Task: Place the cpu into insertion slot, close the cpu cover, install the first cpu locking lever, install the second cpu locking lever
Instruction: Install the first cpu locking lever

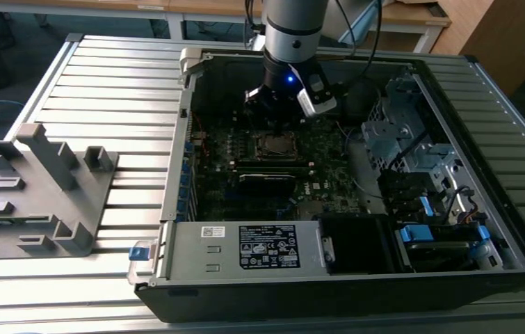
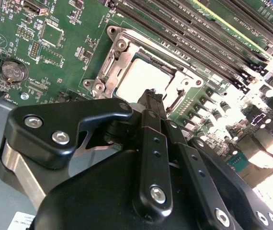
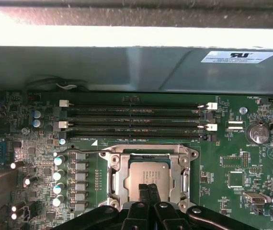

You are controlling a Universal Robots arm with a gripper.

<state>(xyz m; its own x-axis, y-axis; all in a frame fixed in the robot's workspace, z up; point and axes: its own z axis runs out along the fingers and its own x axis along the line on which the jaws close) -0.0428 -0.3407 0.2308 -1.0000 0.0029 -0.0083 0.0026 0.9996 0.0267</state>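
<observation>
First wrist view shows us the small grey square cpu (image 3: 148, 172) lying in the silver-rimmed insertion slot (image 3: 113, 168), the black end effector (image 3: 146, 189) pinched shut and empty at its edge.

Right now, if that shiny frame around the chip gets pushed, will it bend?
Probably not: the cpu cover looks like stiff metal plate. It likely won't slide either, lying flat around the cpu. Its shiny surface may be slippery.
</observation>
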